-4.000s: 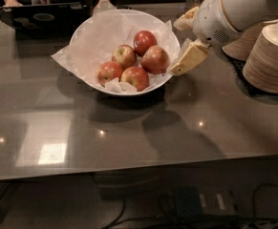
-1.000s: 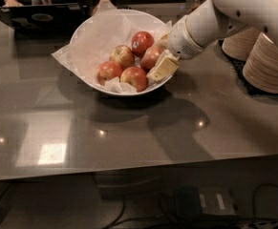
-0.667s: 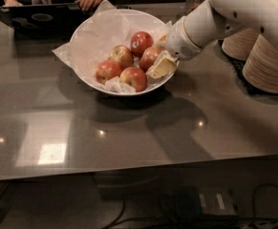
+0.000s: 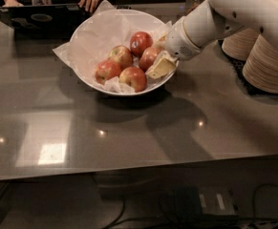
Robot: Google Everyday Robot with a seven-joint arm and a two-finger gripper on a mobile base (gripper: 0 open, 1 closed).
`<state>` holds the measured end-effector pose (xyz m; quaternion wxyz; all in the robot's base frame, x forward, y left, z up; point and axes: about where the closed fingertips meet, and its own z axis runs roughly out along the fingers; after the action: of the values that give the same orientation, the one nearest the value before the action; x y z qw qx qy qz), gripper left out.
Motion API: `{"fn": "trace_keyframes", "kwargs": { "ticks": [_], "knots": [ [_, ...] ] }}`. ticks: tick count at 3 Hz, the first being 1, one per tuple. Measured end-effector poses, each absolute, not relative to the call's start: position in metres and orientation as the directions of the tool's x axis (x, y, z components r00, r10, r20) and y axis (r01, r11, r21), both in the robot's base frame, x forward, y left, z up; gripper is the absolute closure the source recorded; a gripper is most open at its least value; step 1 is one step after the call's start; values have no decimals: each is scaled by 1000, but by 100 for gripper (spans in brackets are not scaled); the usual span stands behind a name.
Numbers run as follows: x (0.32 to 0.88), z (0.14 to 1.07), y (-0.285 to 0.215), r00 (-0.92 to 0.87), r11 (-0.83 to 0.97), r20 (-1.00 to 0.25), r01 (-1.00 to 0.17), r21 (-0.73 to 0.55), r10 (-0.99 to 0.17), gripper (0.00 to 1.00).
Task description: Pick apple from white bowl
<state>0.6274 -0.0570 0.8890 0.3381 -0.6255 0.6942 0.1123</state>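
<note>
Tabletop (image 4: 129,147), white bowl (image 4: 87,42) holding apple (image 4: 147,57), gripper (image 4: 159,55) inside

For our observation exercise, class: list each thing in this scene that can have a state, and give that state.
apple: in the bowl, not yet lifted.
other apples: four, resting in the bowl.
white bowl: upright on the table, paper-lined.
claw: inside the bowl's right rim, at the apple.
plates: stacked, at the table's right.
</note>
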Motion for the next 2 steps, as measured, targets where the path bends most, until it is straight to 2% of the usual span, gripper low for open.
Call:
{"fn": "trace_keyframes", "kwargs": {
  "ticks": [2],
  "knots": [
    [625, 896, -57, 24, 185, -635, -947, -261, -772, 100]
  ]
}}
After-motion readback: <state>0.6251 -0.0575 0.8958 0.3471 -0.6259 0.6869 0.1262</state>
